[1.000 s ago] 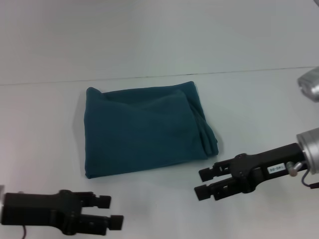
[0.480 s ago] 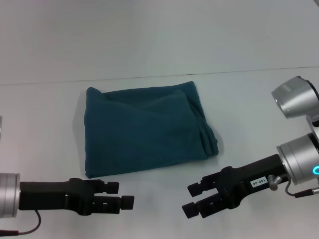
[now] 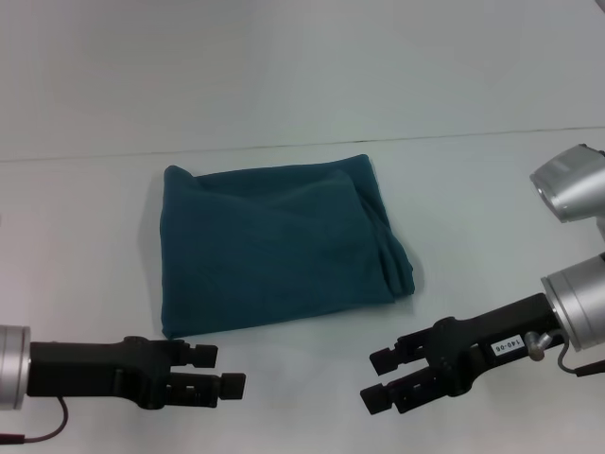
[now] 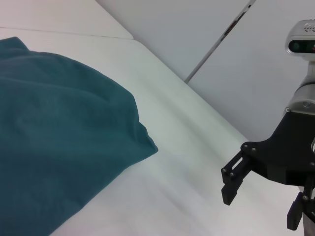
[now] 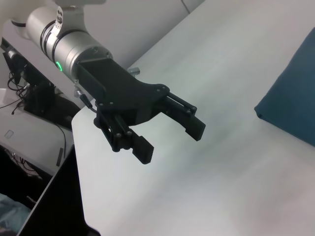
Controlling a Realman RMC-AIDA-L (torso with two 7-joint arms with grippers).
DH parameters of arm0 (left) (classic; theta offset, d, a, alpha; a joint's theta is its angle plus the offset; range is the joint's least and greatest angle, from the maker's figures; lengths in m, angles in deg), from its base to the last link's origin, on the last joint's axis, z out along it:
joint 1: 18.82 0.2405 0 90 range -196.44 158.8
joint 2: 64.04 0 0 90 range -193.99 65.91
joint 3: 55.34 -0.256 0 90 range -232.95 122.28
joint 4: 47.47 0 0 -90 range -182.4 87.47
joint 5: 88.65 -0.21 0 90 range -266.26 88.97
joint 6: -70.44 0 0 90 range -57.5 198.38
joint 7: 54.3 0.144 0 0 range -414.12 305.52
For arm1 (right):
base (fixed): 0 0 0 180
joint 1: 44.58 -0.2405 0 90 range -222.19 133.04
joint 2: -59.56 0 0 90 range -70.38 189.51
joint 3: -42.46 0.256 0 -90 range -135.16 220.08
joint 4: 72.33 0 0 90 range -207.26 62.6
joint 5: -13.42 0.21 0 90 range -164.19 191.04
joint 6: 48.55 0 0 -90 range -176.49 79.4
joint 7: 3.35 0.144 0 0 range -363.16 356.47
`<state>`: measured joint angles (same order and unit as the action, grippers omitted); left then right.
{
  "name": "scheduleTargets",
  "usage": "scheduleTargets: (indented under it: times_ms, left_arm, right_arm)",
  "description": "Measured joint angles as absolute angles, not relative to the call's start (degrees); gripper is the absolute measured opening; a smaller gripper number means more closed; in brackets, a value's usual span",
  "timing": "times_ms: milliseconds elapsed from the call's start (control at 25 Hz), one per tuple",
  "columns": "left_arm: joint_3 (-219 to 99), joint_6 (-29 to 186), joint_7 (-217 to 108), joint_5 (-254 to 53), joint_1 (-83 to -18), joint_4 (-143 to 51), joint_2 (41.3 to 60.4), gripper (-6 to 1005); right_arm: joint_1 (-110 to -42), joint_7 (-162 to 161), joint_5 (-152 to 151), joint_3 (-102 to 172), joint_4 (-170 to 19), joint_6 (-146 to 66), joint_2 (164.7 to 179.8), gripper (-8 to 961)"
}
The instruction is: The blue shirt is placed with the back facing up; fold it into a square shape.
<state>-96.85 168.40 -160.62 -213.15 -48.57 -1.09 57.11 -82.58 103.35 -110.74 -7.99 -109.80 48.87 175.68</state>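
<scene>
The blue shirt (image 3: 269,246) lies folded into a rough rectangle in the middle of the white table, plain teal cloth up, with layered edges bunched at its right side. It also fills one side of the left wrist view as blue shirt (image 4: 54,142), and a corner of it shows as blue shirt (image 5: 295,98). My left gripper (image 3: 219,370) hovers open near the table's front left, clear of the cloth. My right gripper (image 3: 381,379) hovers open at the front right, also apart from the shirt. Each wrist view shows the other arm's gripper.
The white table (image 3: 473,189) ends at a back edge with a pale wall behind. In the right wrist view the table's side edge (image 5: 78,162) drops to a dark floor with cables.
Both arms have shifted near the front of the table: the left gripper came forward from the corner and settled, the right gripper dropped lower and drew slightly right. The shirt has not moved.
</scene>
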Motion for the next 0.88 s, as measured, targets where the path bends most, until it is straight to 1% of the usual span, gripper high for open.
scheduleTargets:
  times_ms: [880]
  left_arm:
    - [-97.18, 168.46, -160.61, -213.28, -48.55, -1.09, 57.07, 858]
  right_arm:
    - [-82.81, 103.35, -110.69, -7.9, -109.62, 48.05, 175.52, 823]
